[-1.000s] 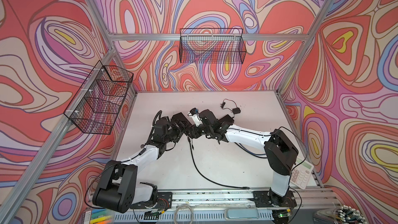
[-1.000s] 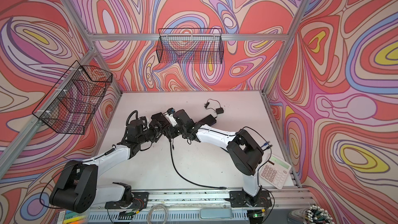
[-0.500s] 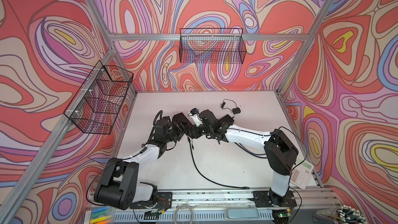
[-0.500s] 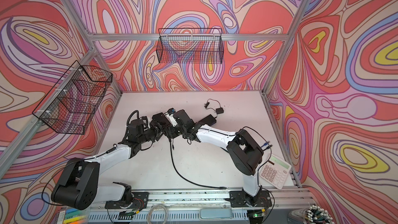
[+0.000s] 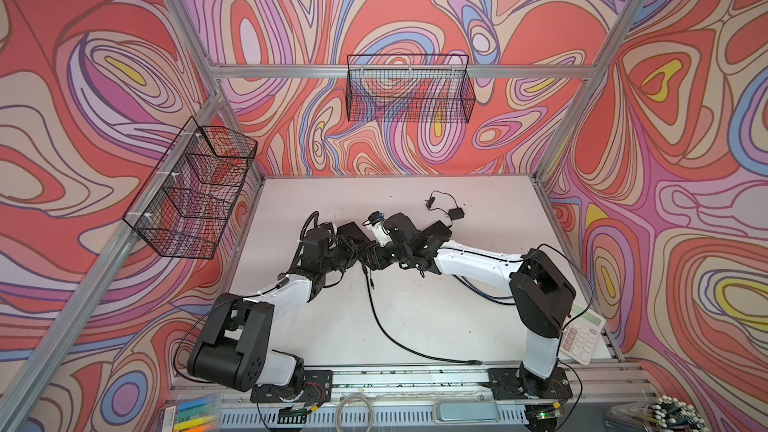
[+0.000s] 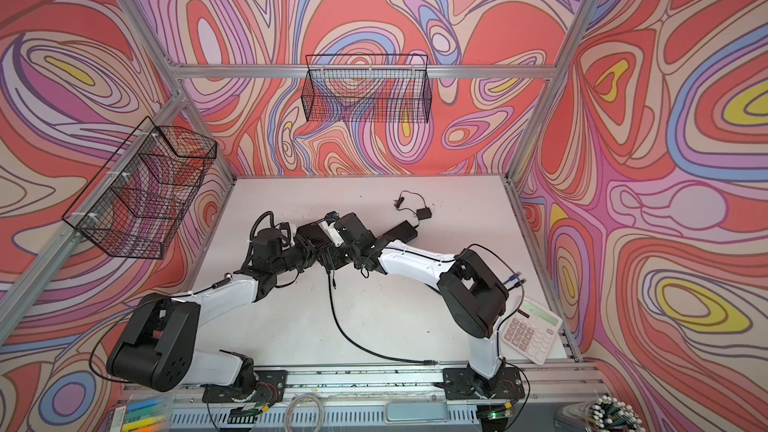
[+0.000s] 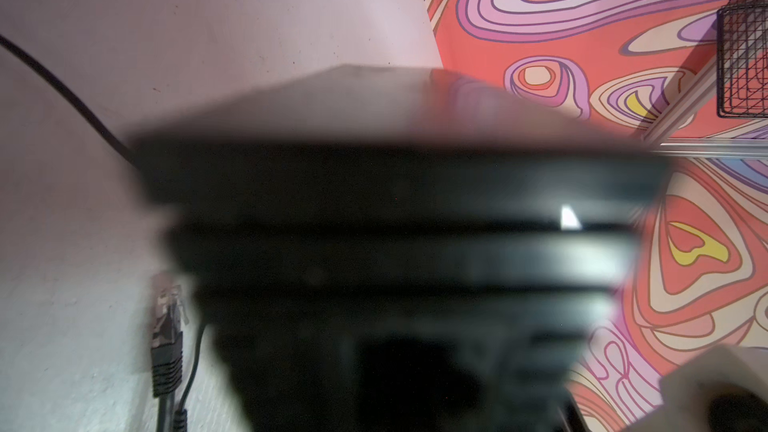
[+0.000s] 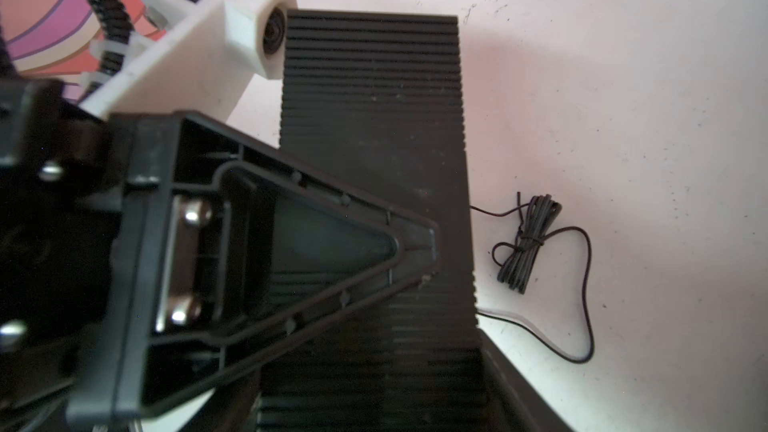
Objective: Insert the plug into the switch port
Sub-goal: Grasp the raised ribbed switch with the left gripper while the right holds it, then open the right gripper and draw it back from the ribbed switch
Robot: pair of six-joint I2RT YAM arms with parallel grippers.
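Note:
The switch [image 5: 438, 229] [image 6: 401, 230] is a long black ribbed box [image 8: 374, 118], held above the white table mid-scene. My right gripper [image 5: 409, 243] [image 8: 374, 388] is shut on its two long sides. My left gripper [image 5: 364, 245] [image 6: 328, 257] is shut on it from above and below. One of its fingers [image 8: 291, 243] lies flat across the ribbed top; the lower finger is hidden. The switch [image 7: 395, 184] fills the left wrist view as a dark blur. The plug [image 7: 166, 317] [image 5: 372, 284], clear-tipped on a black cable [image 5: 386, 326], lies by the table in neither gripper. No port shows.
A small black adapter [image 5: 456, 213] with a bundled thin wire [image 8: 523, 243] lies well to the right of the switch and a little behind it. Wire baskets hang on the back wall [image 5: 409, 89] and left wall [image 5: 195, 193]. A calculator [image 5: 579, 332] sits front right. The cable's other end [image 5: 473, 361] reaches the front rail.
My left gripper's jaws have closed onto the switch. Both arms and the right gripper stay about where they were.

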